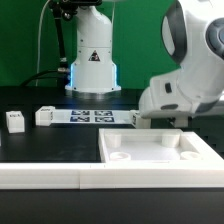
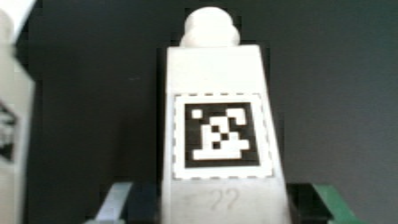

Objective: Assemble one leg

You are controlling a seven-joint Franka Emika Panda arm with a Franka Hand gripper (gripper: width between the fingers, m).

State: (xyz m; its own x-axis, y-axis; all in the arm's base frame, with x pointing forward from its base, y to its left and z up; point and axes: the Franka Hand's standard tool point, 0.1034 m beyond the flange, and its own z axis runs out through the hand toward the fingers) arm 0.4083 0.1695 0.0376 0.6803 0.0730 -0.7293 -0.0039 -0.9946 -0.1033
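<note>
Wrist view: saw the leg (image 2: 217, 80) clamped between the fingers (image 2: 121, 202) of the end effector (image 2: 222, 200), gripped on both long edges, fiducial tag (image 2: 221, 135) facing the camera, rounded peg (image 2: 210, 25) pointing away. Saw open dark surface (image 2: 347, 100) along one long edge, another white part (image 2: 11, 110) close by the other. Exterior view: showed the leg's end just under the gripper, past the far rim of the square panel (image 1: 150, 160).

The arm (image 1: 185, 80) is showing rounded white shells, grey-banded. Well beyond the tool (image 2: 222, 208), its base (image 1: 93, 60) is glowing blue.
</note>
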